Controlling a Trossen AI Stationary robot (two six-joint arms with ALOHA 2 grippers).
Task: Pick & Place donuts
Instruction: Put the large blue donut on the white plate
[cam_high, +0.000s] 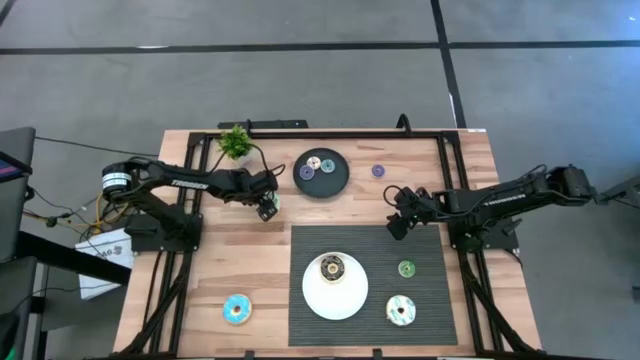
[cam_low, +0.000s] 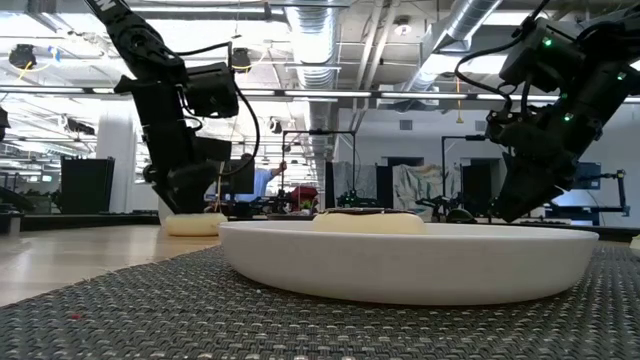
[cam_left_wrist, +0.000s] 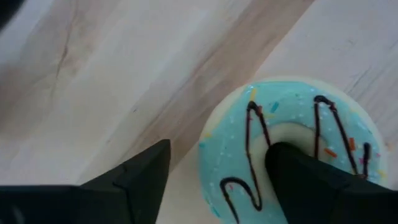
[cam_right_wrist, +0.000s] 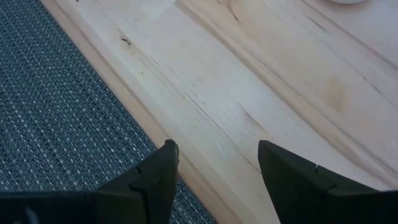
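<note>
A mint-iced donut (cam_left_wrist: 292, 118) with brown drizzle lies flat on the wood near the table's left, far part (cam_high: 270, 211). My left gripper (cam_left_wrist: 217, 180) is open and points down at it; one finger (cam_left_wrist: 305, 180) is at the hole, the other (cam_left_wrist: 137, 186) outside the rim. In the low view the left gripper (cam_low: 190, 200) stands just over this donut (cam_low: 195, 225). My right gripper (cam_high: 398, 225) is open and holds nothing, above bare wood at the mat's far edge (cam_right_wrist: 217, 180). My left gripper comes at the mint-iced donut from above, its fingers standing on either side of one wall of the ring (cam_left_wrist: 242, 143). The donut lies flat on the table. I cannot tell whether the fingers touch it.
A white plate (cam_high: 318, 300) on the dark mat (cam_high: 430, 245) bears a brown donut (cam_high: 332, 268). A green mini (cam_high: 406, 268) and a cream-pink donut (cam_high: 401, 310) lie on the mat. A blue donut (cam_high: 238, 309) lies near left. A black plate (cam_high: 340, 180) with minis, a purple mini (cam_high: 378, 171) and a plant (cam_high: 236, 143) stand far.
</note>
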